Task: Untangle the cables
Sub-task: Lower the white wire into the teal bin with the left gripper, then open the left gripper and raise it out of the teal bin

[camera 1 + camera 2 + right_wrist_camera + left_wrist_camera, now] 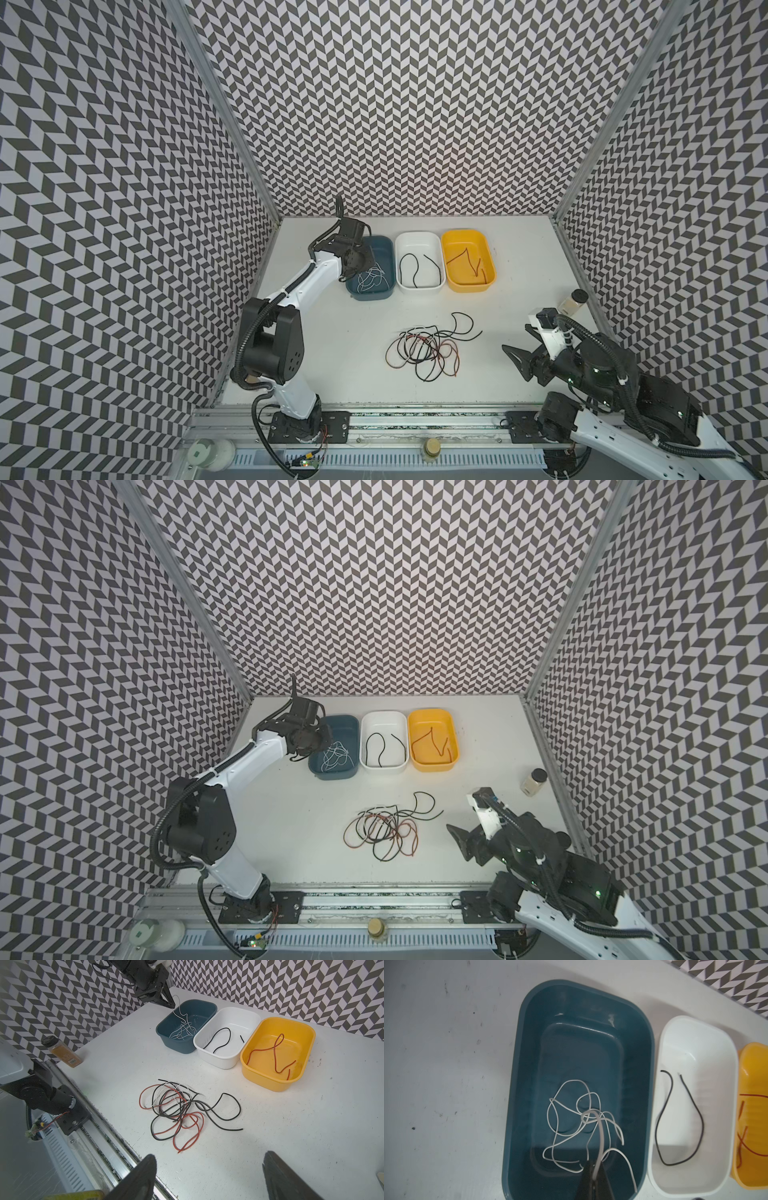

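Note:
A tangle of black, red and white cables lies mid-table. My left gripper hangs over the blue tray, shut on a white cable that trails down into the loose white cables in that tray. My right gripper stands open and empty, low over the table, right of the tangle. A black cable lies in the white tray. A red cable lies in the yellow tray.
The three trays stand side by side near the back of the table. A spice bottle stands by the right wall. A metal rail runs along the front edge, with two jars beyond it.

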Robot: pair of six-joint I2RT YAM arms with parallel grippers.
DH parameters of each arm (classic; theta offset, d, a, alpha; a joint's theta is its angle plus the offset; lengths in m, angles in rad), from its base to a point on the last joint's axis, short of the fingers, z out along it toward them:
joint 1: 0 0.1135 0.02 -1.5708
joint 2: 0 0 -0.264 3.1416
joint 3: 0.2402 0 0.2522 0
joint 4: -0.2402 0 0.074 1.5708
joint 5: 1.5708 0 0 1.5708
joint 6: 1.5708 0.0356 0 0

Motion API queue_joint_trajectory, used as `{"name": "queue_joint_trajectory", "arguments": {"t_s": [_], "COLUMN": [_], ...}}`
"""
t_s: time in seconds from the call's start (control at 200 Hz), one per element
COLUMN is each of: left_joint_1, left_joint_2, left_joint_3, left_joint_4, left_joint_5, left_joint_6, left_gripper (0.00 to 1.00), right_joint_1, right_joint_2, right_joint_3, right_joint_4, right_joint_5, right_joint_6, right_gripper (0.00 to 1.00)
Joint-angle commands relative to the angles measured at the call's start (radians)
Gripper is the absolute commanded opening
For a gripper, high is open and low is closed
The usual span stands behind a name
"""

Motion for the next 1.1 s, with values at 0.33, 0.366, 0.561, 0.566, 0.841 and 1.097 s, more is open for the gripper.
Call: {"name": "queue_joint_trajectory", "arguments": {"t_s": [0.33,0.366,0.561,0.566,0.841,1.097], "left_joint_1": [-0.004,-0.003,-0.003,-0.003,-0.002,-0.004], "left_joint_2": [0.033,0.035,0.029,0.028,-0.197,-0.533], "left_joint_3": [0.064,0.076,0.192,0.197,0.206,-0.083], "left_joint_4": [-0.072,-0.083,-0.162,-0.164,-0.196,-0.178], "left_joint_5": [-0.056,-0.062,-0.074,-0.072,0.017,0.092], "left_joint_6": [0.046,0.046,0.103,0.105,0.114,0.095], "left_gripper": [0.26,0.28,0.38,0.39,0.64,0.87], "right_joint_1": [-0.005,-0.005,-0.005,-0.005,-0.006,-0.005], "right_joint_2": [-0.025,-0.027,-0.027,-0.027,-0.028,0.031], "right_joint_3": [-0.011,-0.012,-0.013,-0.013,-0.013,-0.002], "right_joint_4": [0.039,0.041,0.041,0.041,0.041,0.038], "right_joint_5": [0.013,0.013,0.016,0.017,0.018,-0.006], "right_joint_6": [-0.016,-0.015,-0.015,-0.015,-0.016,-0.009], "right_gripper": [0.81,0.81,0.81,0.81,0.81,0.82]}}
